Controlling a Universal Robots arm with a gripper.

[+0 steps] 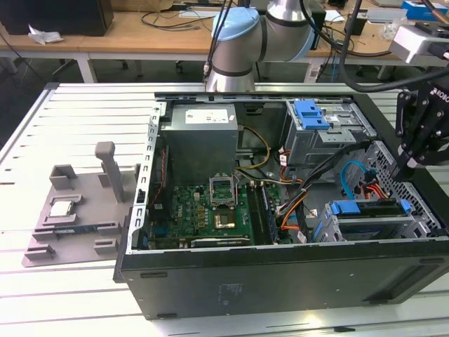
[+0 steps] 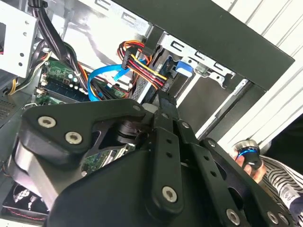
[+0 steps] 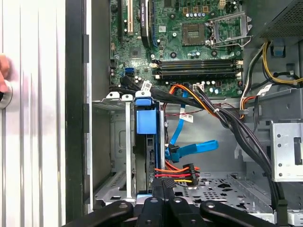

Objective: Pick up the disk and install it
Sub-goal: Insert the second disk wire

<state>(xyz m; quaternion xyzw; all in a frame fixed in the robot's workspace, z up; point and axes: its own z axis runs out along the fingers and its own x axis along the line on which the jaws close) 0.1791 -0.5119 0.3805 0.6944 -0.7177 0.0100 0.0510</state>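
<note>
One disk point(image 3: 144, 124) is all we count, standing on edge in its blue carrier inside one grey cage point(image 3: 119, 142) of the open computer case point(image 1: 280, 277). It sits just past the tips of the gripper point(image 3: 163, 183). The jaws are narrow, pressed together with nothing between them. We cannot tell whether they touch the disk. Beside the jaws on the other side run one blue cable point(image 3: 194, 147) and one red-and-yellow cable bundle point(image 3: 177, 172). One hand point(image 3: 3, 71) rests on the bench point(image 3: 33, 142), well away from the jaws.
</note>
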